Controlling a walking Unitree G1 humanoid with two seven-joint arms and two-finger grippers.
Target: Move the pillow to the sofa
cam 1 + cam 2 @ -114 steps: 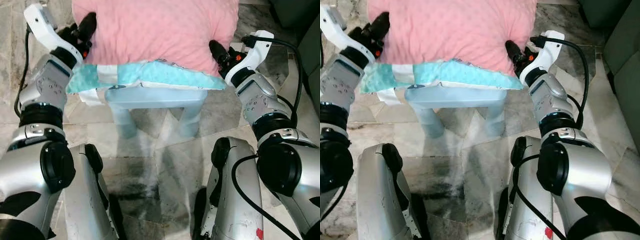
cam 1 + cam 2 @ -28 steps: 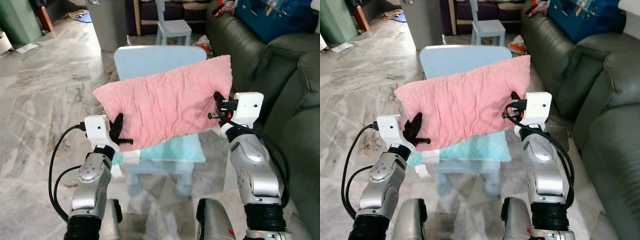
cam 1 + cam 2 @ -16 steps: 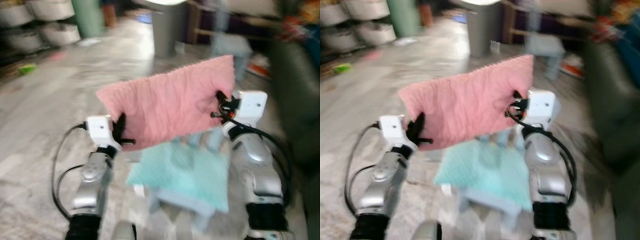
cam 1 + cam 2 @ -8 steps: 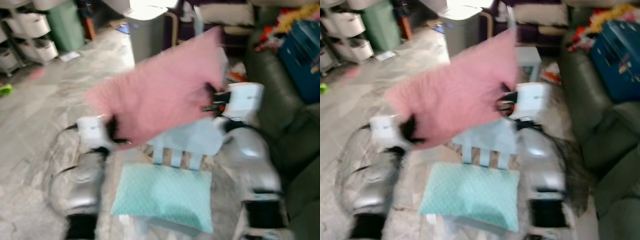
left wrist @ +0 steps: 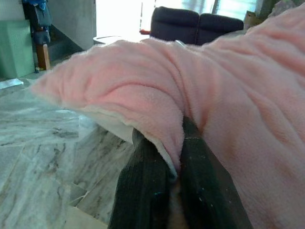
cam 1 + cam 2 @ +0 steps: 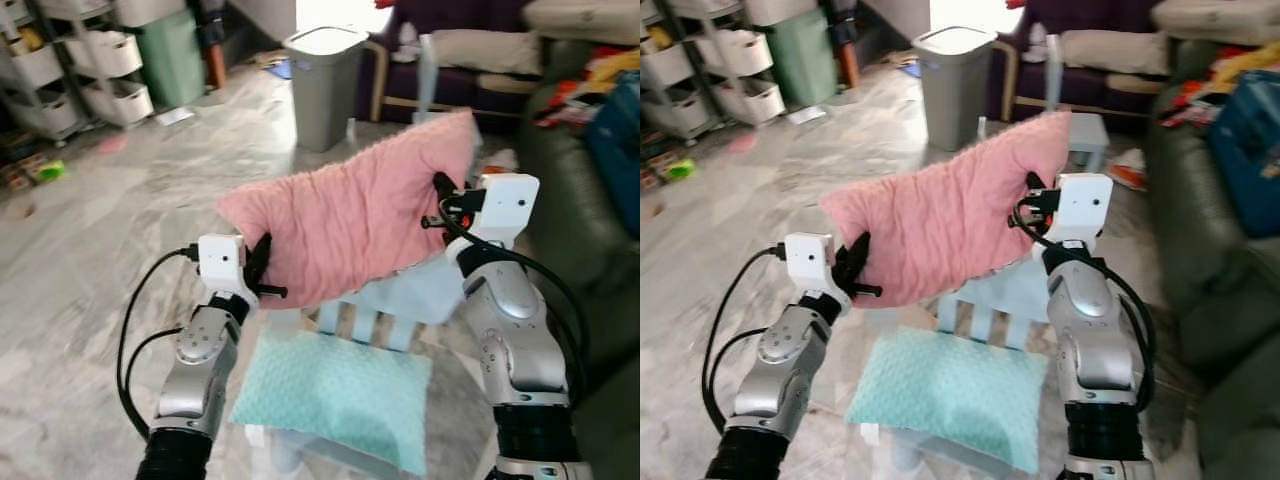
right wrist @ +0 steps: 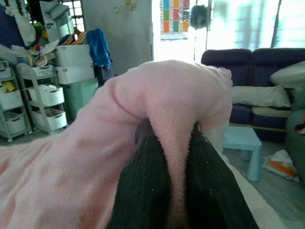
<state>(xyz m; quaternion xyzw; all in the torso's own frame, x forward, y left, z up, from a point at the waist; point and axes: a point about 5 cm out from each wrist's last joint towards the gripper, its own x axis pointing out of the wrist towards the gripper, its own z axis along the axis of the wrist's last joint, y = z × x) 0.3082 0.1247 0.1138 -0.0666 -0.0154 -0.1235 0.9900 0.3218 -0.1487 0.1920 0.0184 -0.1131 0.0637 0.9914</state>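
Grey marble floor [image 6: 90, 250] runs across the left side of the room, with white drawer units [image 6: 100, 75] and a green bin [image 6: 172, 55] against the far wall. A grey trash can [image 6: 325, 85] stands further in, near a dark purple couch [image 6: 1110, 60].

Left arm raised in front of the robot. The left gripper [image 6: 262, 272] is pinched onto the lower left corner of the pink pillow [image 6: 350, 225]; the left wrist view shows a fold of pink fleece squeezed between the two black fingers [image 5: 143, 191].

The pillow hangs in the air between the two grippers, stretched out and tilted (right end higher than left), above the backrest of a pale blue chair [image 6: 395, 300]. It touches neither chair nor sofa. On the chair seat lies a teal cushion [image 6: 335, 400], flat, well below the pink one.

The right gripper [image 6: 442, 195] clamps the upper right corner of the pillow; in the right wrist view the fleece bulges up between its fingers [image 7: 147, 186]. A small light blue stool [image 7: 240, 143] sits on the floor beyond it.

Far right: the dark green sofa [image 6: 1220, 280], with a blue crate [image 6: 1250, 150] and loose clutter on it. The pillow is near the sofa but apart from it.
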